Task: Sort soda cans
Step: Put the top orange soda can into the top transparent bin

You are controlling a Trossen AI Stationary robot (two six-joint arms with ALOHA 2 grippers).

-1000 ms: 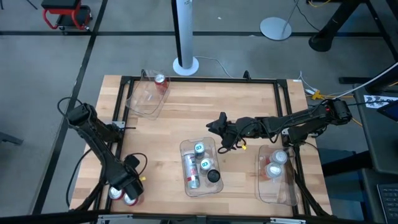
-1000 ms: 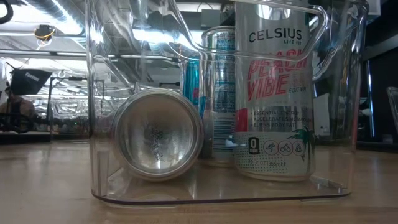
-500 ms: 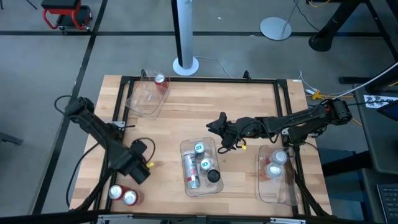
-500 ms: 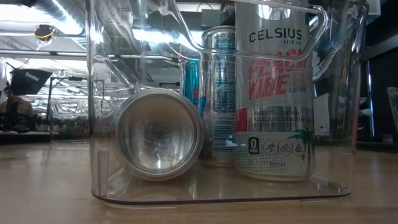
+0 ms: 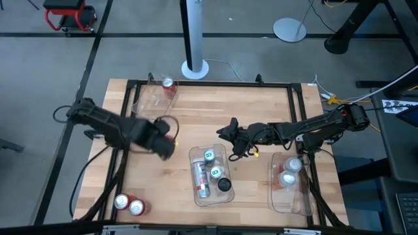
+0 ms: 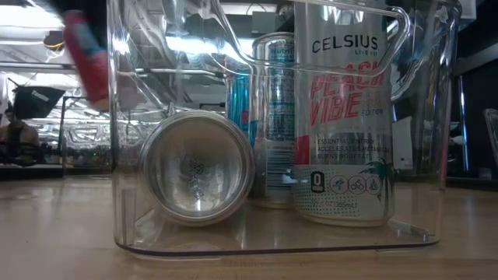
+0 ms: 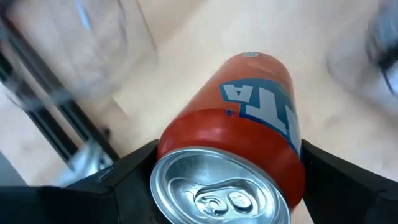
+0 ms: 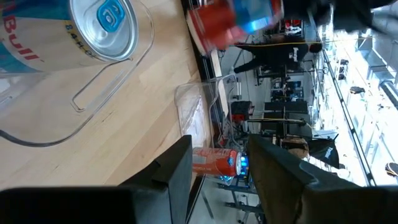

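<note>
My left gripper (image 5: 164, 138) is above the table's left middle, shut on a red soda can (image 7: 249, 124). That can shows blurred and tilted in the air in the low view (image 6: 85, 62) and in the right wrist view (image 8: 236, 22). Two red cans (image 5: 128, 204) stand on their bases at the near-left corner. Another red can (image 5: 168, 83) is in the far-left clear bin (image 5: 151, 103). The centre bin (image 5: 196, 196) holds several cans; one lies on its side (image 6: 198, 167). Two silver-topped cans (image 5: 290, 171) stand in the right bin (image 5: 290, 202). My right gripper (image 5: 228, 138) waits open just beyond the far end of the centre bin. My left gripper pinches the red can between its two fingers (image 7: 134, 165), one on each side of the wall near the can's top end (image 7: 186, 134). The can is lifted clear of the table and tilted.
A black frame (image 5: 209, 83) runs around the wooden table top. A white pole base (image 5: 194, 68) stands beyond the far edge. Bare wood lies between the far-left bin and the centre bin.
My left gripper has risen from the two red cans at the near-left corner and swung toward the far edge and the right, to the table's left middle. The red can it holds now shows lifted clear. The right arm has kept still.
</note>
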